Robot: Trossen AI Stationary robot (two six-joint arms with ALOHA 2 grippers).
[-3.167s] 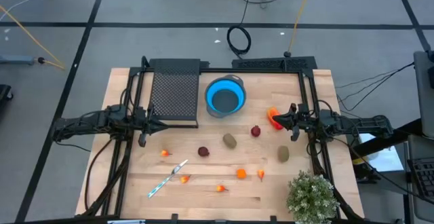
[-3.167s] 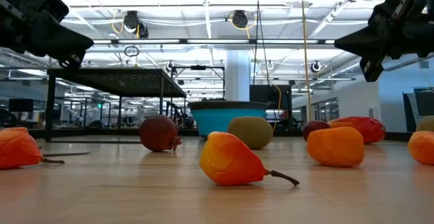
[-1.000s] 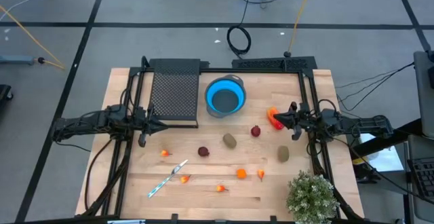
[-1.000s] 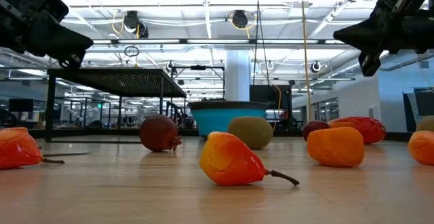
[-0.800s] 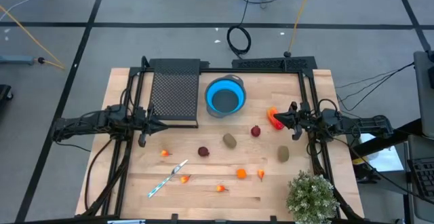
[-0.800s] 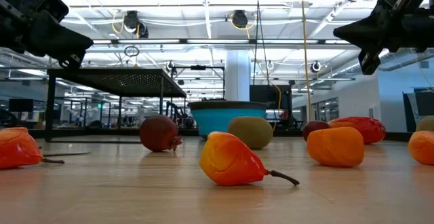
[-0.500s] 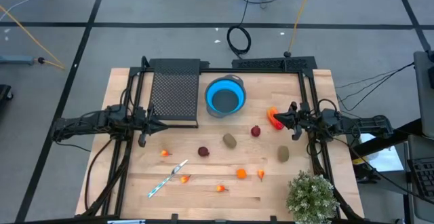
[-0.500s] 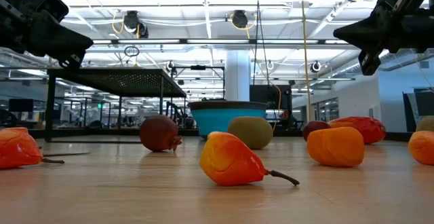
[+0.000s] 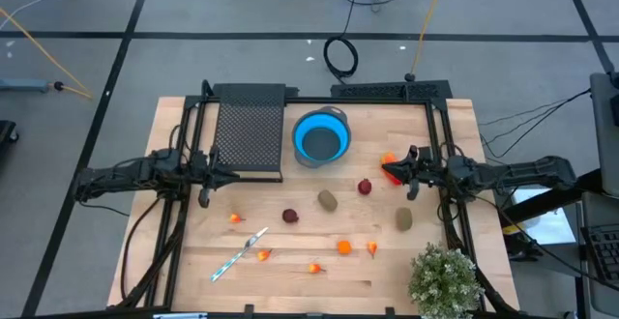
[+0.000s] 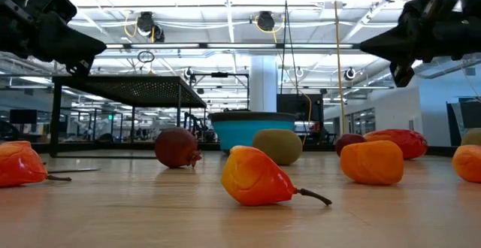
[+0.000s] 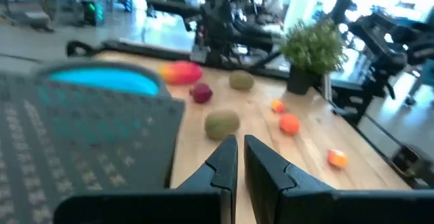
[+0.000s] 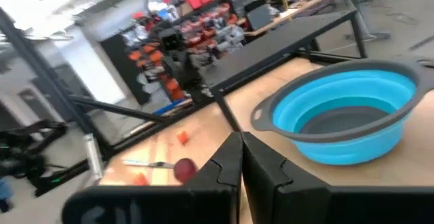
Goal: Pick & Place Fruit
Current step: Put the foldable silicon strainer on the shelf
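Observation:
Fruit lies scattered on the wooden table (image 9: 193, 290): two dark red round pieces (image 9: 290, 216) (image 9: 365, 187), two olive ovals (image 9: 328, 200) (image 9: 403, 219), small orange bits (image 9: 343, 246) (image 9: 235, 218), and a larger red-orange piece (image 9: 390, 161). My right gripper (image 9: 386, 172) is shut and level, its tips above the red-orange piece and touching nothing; in its wrist view (image 12: 239, 146) it faces the blue bowl (image 12: 346, 115). My left gripper (image 9: 232, 176) hovers shut at the table's left, beside the black mesh rack (image 9: 250, 130), with nothing between its fingers (image 11: 227, 157).
The blue bowl (image 9: 320, 137) stands at the far middle. A thin silver-blue stick (image 9: 239, 254) lies near the front left. A bushy green plant (image 9: 445, 278) stands at the front right corner. The black arm frames (image 9: 174, 222) run along both sides.
My right gripper has moved toward the table's left, out over the red-orange piece, staying level and shut. No fruit has shifted.

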